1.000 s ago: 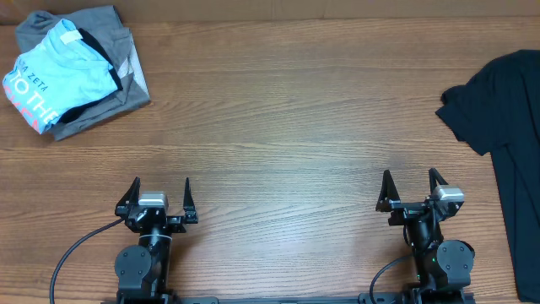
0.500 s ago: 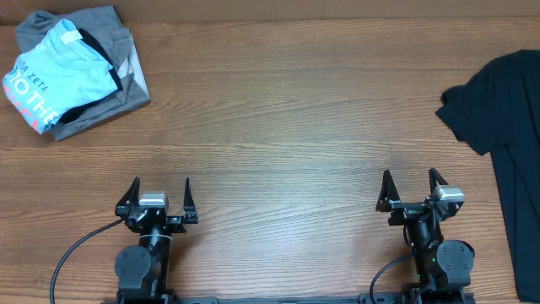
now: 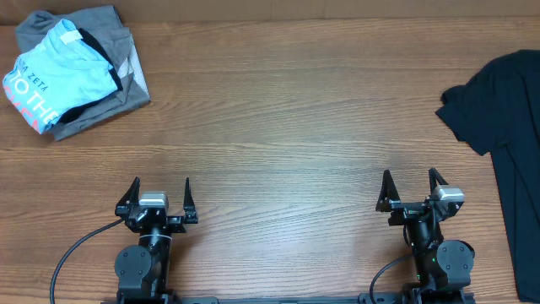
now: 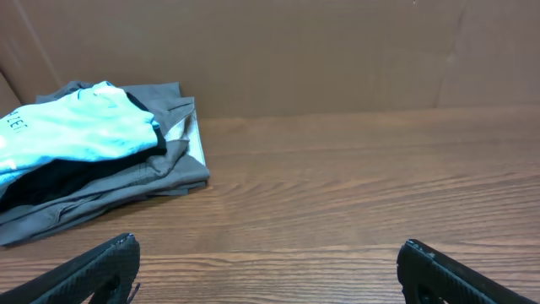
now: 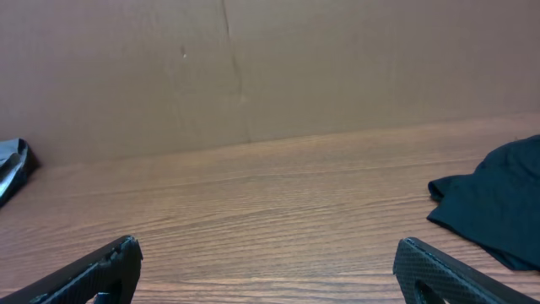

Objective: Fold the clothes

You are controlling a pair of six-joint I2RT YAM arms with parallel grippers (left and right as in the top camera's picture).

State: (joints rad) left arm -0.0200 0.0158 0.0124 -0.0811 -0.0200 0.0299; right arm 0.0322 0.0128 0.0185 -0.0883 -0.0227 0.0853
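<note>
A folded light blue T-shirt (image 3: 59, 72) with pink-red lettering lies on top of folded black and grey shirts (image 3: 118, 93) at the far left corner; the pile also shows in the left wrist view (image 4: 84, 135). A plain black T-shirt (image 3: 506, 110) lies unfolded at the right edge, partly out of frame, and its edge shows in the right wrist view (image 5: 498, 198). My left gripper (image 3: 160, 194) is open and empty near the front edge. My right gripper (image 3: 411, 187) is open and empty near the front edge, left of the black shirt.
The wooden table (image 3: 287, 127) runs between the pile and the black shirt. A brown cardboard wall (image 5: 253, 67) stands along the table's far edge. A black cable (image 3: 72, 253) loops from the left arm's base.
</note>
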